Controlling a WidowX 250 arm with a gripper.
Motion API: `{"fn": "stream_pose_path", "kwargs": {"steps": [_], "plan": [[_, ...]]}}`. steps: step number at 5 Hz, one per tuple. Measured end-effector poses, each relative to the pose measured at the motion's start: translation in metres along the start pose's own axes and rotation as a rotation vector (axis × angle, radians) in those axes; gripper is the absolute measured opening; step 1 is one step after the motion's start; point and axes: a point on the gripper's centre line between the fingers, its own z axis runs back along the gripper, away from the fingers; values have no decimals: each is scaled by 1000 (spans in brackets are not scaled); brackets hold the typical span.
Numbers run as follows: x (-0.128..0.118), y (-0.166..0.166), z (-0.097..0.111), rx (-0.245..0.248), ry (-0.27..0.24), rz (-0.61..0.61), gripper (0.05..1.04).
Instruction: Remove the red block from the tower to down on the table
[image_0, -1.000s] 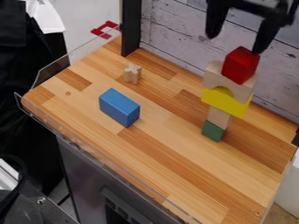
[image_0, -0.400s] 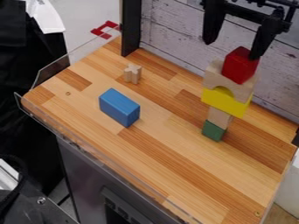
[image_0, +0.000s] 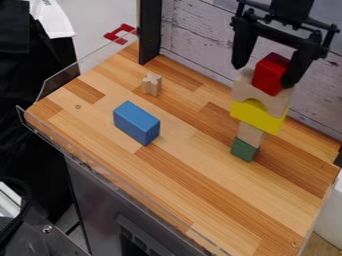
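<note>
- We see the red block (image_0: 268, 74) topping the tower at two o'clock in our view, resting on the pale arch (image_0: 260, 95), so we judge it can come off first.
- Below, the yellow piece (image_0: 257, 116), slim pale block (image_0: 251, 134) and green block (image_0: 244, 149) give narrow support; we think a sideways nudge could topple everything.
- We find the gripper (image_0: 264, 74) pointing down from twelve o'clock, fingers spread wide astride the red block, gripping nothing.
- We judge closing evenly comes next, then lifting away from the table (image_0: 200, 175).
</note>
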Motion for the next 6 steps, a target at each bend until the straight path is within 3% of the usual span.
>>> {"fn": "stream_pose_path", "kwargs": {"steps": [1, 2, 3, 6], "plan": [[0, -1, -2, 3, 8, 7, 950], [0, -1, -2, 2, 6, 10, 662], [0, -2, -2, 7, 5, 7, 592], [-3, 8, 48, 25, -103, 72, 592]]}}
